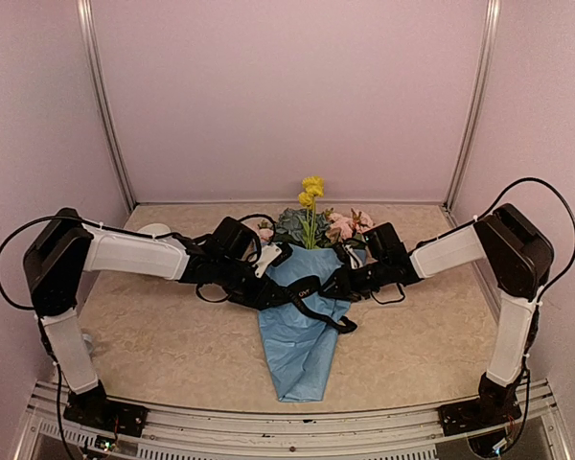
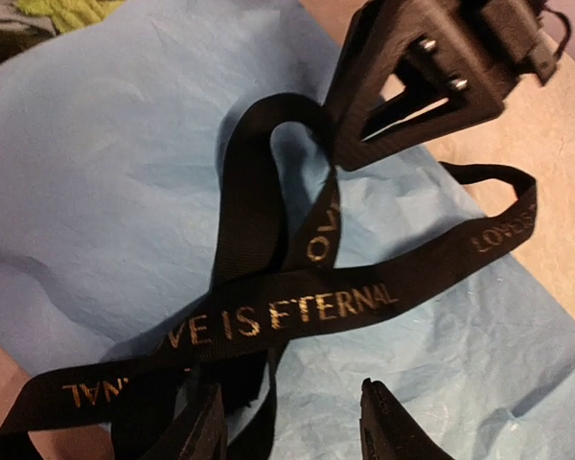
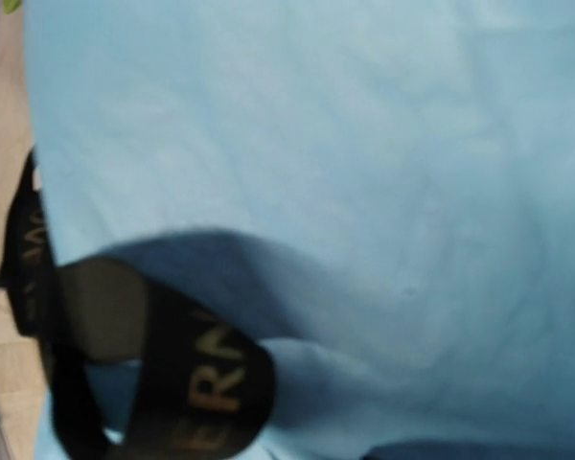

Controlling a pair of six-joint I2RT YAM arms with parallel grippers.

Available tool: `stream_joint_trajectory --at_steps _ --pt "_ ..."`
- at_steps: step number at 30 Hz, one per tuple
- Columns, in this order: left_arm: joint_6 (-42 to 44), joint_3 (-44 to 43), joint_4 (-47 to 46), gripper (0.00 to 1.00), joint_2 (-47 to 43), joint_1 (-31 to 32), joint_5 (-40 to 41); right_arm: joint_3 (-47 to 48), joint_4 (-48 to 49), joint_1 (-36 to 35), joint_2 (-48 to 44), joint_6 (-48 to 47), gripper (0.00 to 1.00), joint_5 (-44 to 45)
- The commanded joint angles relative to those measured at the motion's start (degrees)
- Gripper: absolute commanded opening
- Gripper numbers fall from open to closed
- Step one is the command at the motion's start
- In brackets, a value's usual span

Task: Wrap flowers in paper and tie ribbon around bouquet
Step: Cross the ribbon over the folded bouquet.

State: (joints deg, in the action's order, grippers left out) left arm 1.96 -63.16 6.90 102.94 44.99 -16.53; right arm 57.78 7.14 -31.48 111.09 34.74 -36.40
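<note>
The left gripper (image 2: 289,393) has its jaws apart, with crossed ribbon (image 2: 297,307) strands between and just ahead of them on the paper (image 2: 125,192). Opposite, the right gripper (image 2: 340,144) has its tips at a ribbon loop; I cannot tell if it is clamped. A one-sided pull could undo the crossing, and closing fingers could snag and tear the paper.

Black gold-lettered ribbon (image 2: 297,311) lies looped across the light-blue paper-wrapped bouquet (image 1: 302,345).

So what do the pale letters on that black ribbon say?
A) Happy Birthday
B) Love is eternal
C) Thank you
B: in the left wrist view the ribbon, lying across the light-blue paper, carries the words "love is eternal".
</note>
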Motion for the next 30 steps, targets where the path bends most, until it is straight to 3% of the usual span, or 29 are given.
stream_joint_trajectory --at_steps 1,4,10,16,18,22,24,26,30 --pt "3.2 -4.6 6.0 0.48 6.2 -0.1 -0.6 -0.7 0.8 -0.2 -2.6 0.1 0.32 -1.2" --pt "3.8 -5.8 6.2 0.47 8.6 0.6 0.8 -0.8 1.8 -0.1 -3.0 0.1 0.33 -2.2" --pt "4.3 -6.4 5.5 0.38 9.7 0.5 -0.6 0.7 6.0 0.5 -2.4 1.0 0.53 -7.3" --pt "5.2 -6.8 5.3 0.28 10.2 0.5 -1.5 3.1 10.9 0.4 0.0 3.4 0.56 -10.8" --pt "5.3 -6.8 5.2 0.27 10.2 0.5 -1.6 4.1 11.7 -0.1 1.3 4.2 0.49 -11.2" --pt "4.9 -6.6 4.9 0.23 10.0 0.4 -1.7 5.7 11.4 -0.5 2.8 4.4 0.17 -12.0" --pt "4.6 -6.4 4.4 0.22 10.0 0.2 -2.0 5.3 11.1 -0.5 2.1 4.3 0.07 -12.1" --pt "4.5 -6.5 4.4 0.21 10.1 0.1 -2.4 4.9 10.6 -0.5 0.9 3.8 0.0 -12.2" --pt "4.5 -7.5 4.6 0.21 10.8 -0.4 -3.5 2.3 14.3 -0.7 -2.6 4.0 0.0 -15.1"
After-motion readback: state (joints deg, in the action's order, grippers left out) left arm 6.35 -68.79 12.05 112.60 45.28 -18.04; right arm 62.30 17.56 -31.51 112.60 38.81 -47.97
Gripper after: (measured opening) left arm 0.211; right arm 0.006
